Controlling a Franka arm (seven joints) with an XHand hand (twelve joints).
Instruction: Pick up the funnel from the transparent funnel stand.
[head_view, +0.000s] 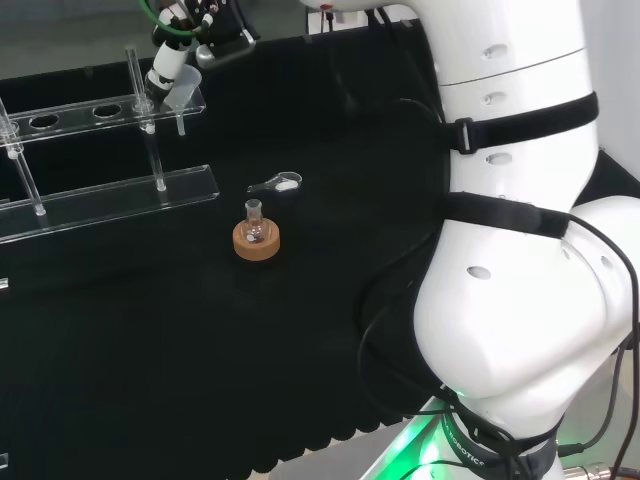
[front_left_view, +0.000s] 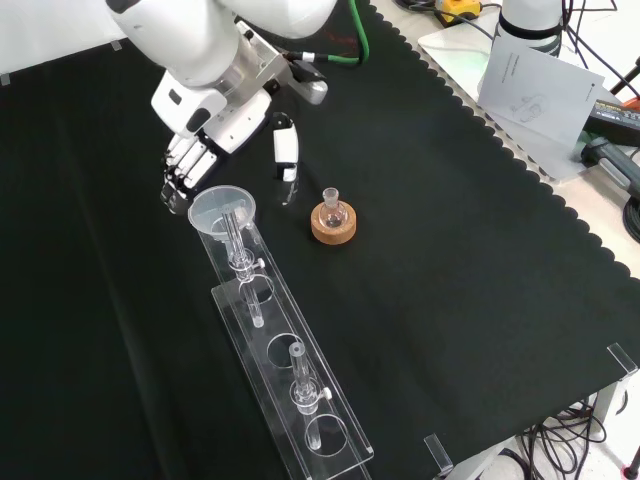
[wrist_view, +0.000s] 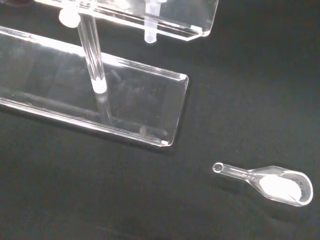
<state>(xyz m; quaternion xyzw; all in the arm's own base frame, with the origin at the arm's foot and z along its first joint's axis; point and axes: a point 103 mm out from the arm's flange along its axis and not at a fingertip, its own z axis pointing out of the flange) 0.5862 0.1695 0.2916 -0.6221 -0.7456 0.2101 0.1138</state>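
The funnel (front_left_view: 222, 212) sits in the end hole of the transparent funnel stand (front_left_view: 300, 410), not yet lifted, and the hand (front_left_view: 190, 165) is right behind its rim with fingers spread, though I can't tell if they grasp it.

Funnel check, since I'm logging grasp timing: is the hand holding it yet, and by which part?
Cannot be told. In the front view the hand sits right behind the funnel at its rim, with the funnel seated in the stand; contact isn't clear.
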